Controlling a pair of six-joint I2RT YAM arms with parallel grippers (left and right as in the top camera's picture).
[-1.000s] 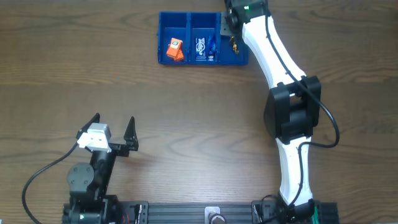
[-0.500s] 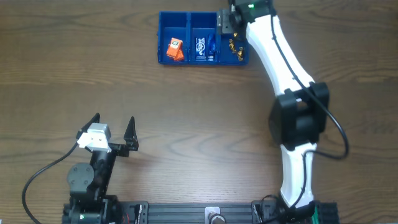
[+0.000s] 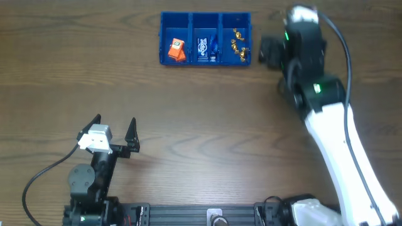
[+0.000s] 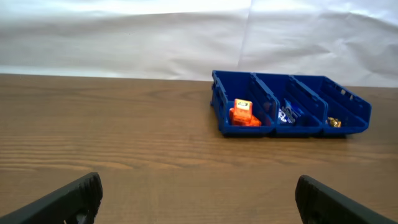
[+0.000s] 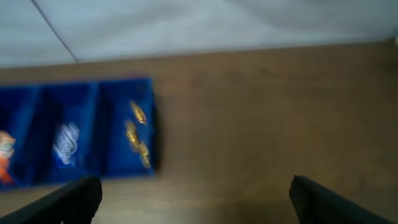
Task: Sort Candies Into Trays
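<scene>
A blue tray (image 3: 191,14) with three compartments sits at the table's far middle. Orange candies (image 3: 176,50) lie in its left compartment, blue-wrapped ones (image 3: 205,46) in the middle, and small gold ones (image 3: 237,45) in the right. My right gripper (image 3: 266,50) hovers just right of the tray, open and empty. In its wrist view (image 5: 196,196) the tray (image 5: 153,127) lies off to one side with the gold candies (image 5: 137,134) showing. My left gripper (image 3: 115,127) stands open and empty near the table's front left. Its own view (image 4: 199,196) looks across bare wood to the tray (image 4: 249,129).
The wooden table stretches bare between the tray and both arm bases. A white backdrop (image 4: 186,37) rises behind the far edge of the table. A black rail (image 3: 207,213) runs along the front edge.
My right arm has pulled away from over the tray's right compartment, moving right and toward the front, which uncovers the gold candies. The left arm has not moved.
</scene>
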